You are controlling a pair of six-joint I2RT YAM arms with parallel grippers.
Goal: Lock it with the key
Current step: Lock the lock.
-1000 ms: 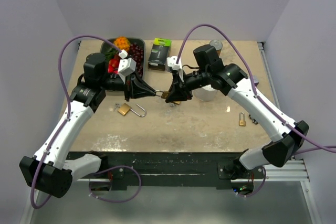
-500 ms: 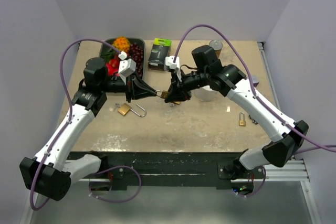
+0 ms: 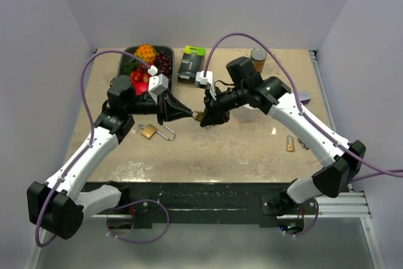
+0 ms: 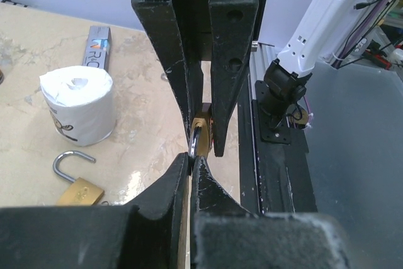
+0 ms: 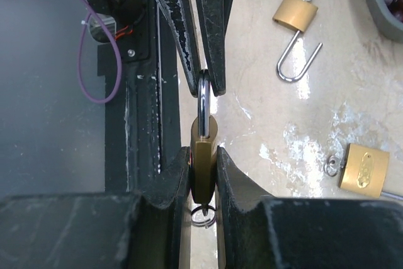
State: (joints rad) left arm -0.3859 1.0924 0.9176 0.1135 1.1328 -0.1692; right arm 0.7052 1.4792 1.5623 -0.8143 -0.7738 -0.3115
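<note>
A brass padlock [image 3: 198,116] is held in the air between both grippers. My right gripper [image 3: 205,117] is shut on its body [image 5: 203,159]. A key ring [image 5: 203,213] hangs from the bottom of the body; the key's blade is hidden. My left gripper [image 3: 188,113] is shut on the steel shackle [image 5: 203,105], pinching its top. In the left wrist view my left gripper [image 4: 191,159] grips the shackle [image 4: 194,146], with the padlock body [image 4: 203,131] behind it between the right fingers.
An open brass padlock [image 3: 150,131] with small keys [image 3: 140,127] lies on the table at left. Another padlock [image 5: 363,168] lies below the grippers, and a small one [image 3: 290,144] at right. A white roll [image 4: 77,106], fruit tray [image 3: 126,61], black box [image 3: 190,64] and can [image 3: 259,55] stand behind.
Both arms have shifted a little, the left wrist moving right and the right forearm swinging left. The padlock stays gripped between the two grippers at almost the same place.
</note>
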